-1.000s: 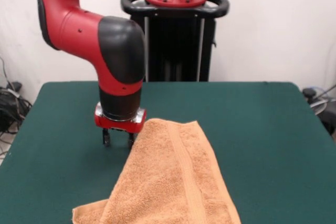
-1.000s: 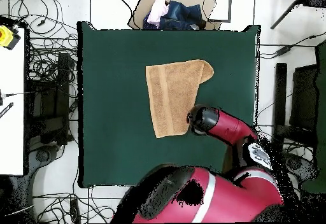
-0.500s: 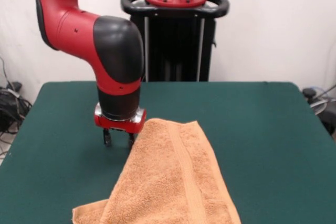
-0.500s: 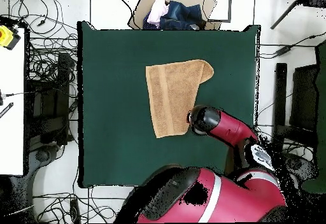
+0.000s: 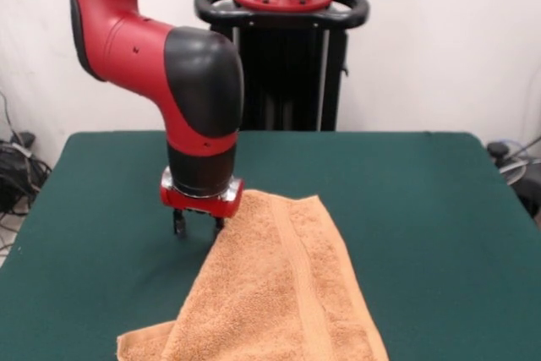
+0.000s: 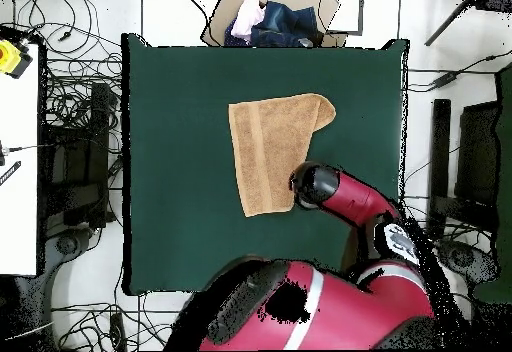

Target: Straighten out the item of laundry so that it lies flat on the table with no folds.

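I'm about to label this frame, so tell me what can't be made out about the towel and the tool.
- Front view: the towel's near end is cut off by the bottom edge.
- Front view: whether the tool touches the towel's corner; the towel hides one fingertip.
- Overhead view: the tool is hidden under the arm's wrist.
- Both views: how many layers the towel's folded part holds; the top layer covers them.

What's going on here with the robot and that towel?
A red and black robot arm has its pincer lowered to the dark green felt-covered table, right at the far corner of a fuzzy orange-tan terry towel. The towel is not yet flat: one side is folded over on itself. Whether the pincer already grips the corner cannot be told.
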`<state>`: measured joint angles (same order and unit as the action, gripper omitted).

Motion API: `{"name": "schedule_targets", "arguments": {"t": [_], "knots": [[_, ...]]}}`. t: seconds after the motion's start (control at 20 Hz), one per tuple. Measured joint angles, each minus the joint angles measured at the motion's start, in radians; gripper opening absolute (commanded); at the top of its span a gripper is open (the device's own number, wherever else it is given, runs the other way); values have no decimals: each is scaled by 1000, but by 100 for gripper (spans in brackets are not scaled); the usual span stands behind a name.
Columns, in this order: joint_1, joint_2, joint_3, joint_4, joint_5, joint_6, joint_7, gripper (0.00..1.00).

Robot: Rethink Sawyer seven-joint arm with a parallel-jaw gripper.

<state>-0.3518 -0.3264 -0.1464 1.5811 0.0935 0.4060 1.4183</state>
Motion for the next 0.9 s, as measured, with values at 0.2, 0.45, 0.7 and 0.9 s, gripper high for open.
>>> {"name": "schedule_targets", "arguments": {"t": [0.2, 0.45, 0.7, 0.9], "knots": [[36, 11, -36, -7, 31, 0, 7, 100], [110, 39, -103, -27, 94, 0, 10, 100], [164, 63, -156, -38, 146, 0, 11, 100], [177, 71, -172, -38, 180, 1, 11, 100]]}}
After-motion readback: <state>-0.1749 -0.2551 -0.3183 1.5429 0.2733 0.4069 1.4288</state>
